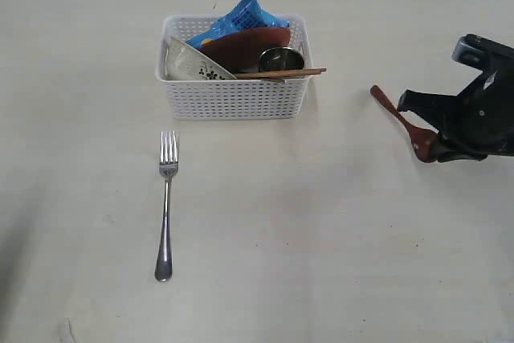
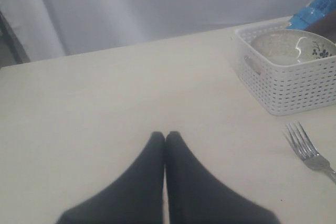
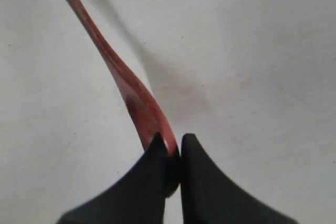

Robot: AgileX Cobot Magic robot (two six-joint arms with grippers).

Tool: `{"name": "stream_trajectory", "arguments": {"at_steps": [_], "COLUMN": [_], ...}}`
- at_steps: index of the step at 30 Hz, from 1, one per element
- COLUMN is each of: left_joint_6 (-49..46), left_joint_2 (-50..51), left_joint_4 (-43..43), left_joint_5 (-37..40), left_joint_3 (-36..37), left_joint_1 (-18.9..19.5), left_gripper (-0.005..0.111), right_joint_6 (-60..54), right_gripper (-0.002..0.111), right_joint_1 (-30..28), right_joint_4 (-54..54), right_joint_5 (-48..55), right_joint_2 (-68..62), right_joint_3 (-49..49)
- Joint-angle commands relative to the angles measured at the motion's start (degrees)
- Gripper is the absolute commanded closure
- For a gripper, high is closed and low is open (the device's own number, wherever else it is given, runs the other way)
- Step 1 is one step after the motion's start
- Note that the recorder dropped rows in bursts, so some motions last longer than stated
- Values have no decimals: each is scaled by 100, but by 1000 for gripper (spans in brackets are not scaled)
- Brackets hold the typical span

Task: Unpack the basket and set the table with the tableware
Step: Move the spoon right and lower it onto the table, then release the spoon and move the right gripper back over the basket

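Right gripper pinches the bowl end of dark red spoon, black jaws nearly closed on it. With gripper's forward as 12 o'clock, handle curves off toward 11 o'clock, out of frame. Soft shadow on pale table, spoon's 3 o'clock side.

I can read nothing from here. The blue bag in the basket carries pale and dark print on its face, but in my exterior view it is too small to make out, and the left wrist view shows only a blurred corner of it. The bowl bears a dark floral sprig, not lettering.
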State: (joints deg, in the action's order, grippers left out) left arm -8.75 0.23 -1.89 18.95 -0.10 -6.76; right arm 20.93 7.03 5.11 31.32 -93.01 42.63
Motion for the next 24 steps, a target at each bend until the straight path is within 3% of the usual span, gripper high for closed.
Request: {"name": "stream_trajectory", "arguments": {"at_steps": [1,3,9,17,24], "left_joint_6": [5,5,5,5,5], "left_joint_2": [-23,-23,-23,-23,-23], "left_joint_4": [11,11,11,11,11], "left_joint_5": [-60,-60,-60,-60,-60], "left_joint_3": [10,10,10,10,10], "left_joint_1": [-27,-27,-27,-27,-27], "left_gripper": [107,107,107,107,107], "right_joint_6": [-280,-368,-636,-1629,-3286], "right_gripper": [108,102,66,65,65], "right_joint_1": [-44,-44,-44,184,1337], "right_joint_4": [-15,-15,-26,-110,-110], "right_joint_5": [185,257,526,1386,1925], "right_joint_2": [-151,-201,-223,-34,376], "right_joint_3": [-40,-40,92,1094,2275]}}
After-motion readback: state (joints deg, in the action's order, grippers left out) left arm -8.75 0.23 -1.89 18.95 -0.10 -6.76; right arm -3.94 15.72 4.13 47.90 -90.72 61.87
